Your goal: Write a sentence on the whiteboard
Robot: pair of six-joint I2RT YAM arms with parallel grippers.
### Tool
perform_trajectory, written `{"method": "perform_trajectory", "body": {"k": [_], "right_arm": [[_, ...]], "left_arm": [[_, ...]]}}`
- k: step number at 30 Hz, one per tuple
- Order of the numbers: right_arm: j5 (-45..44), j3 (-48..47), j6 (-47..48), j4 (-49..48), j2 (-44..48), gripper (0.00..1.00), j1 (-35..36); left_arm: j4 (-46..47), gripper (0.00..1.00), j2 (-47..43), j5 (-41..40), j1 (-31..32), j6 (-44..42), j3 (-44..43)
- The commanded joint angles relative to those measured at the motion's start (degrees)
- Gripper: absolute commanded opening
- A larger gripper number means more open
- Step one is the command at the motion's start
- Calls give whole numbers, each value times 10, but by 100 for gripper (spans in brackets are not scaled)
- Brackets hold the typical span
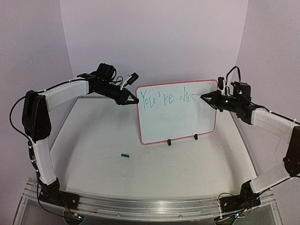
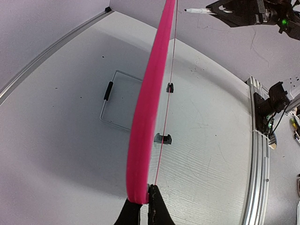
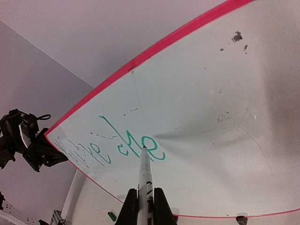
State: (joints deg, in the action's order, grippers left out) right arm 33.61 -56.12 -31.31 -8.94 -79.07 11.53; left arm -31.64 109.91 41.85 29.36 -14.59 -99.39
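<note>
The whiteboard [image 1: 178,119] stands upright on two black clip feet [image 1: 168,142] at mid-table, its red frame [image 2: 145,117] seen edge-on in the left wrist view. My left gripper [image 1: 132,99] [image 2: 149,199] is shut on the frame's left edge near the top. My right gripper [image 1: 209,99] [image 3: 145,206] is shut on a white marker [image 3: 146,171], whose tip is just off the board. The sentence [image 1: 165,98] [image 3: 140,147] in green reads "You're che" along the top line.
A small green marker cap [image 1: 124,155] [image 3: 111,216] lies on the table in front of the board's left side. White walls enclose the back and sides. An aluminium rail [image 1: 150,206] runs along the near edge between the arm bases.
</note>
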Motion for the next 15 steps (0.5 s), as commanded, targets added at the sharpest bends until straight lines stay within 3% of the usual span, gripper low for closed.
{"method": "perform_trajectory", "body": {"k": [1, 15], "right_arm": [[10, -11, 4, -12, 21, 0, -2], [9, -51, -1, -30, -37, 0, -2]], "left_arm": [[-33, 0, 15, -31, 7, -25, -12], [-33, 0, 12, -33, 7, -23, -8]]}}
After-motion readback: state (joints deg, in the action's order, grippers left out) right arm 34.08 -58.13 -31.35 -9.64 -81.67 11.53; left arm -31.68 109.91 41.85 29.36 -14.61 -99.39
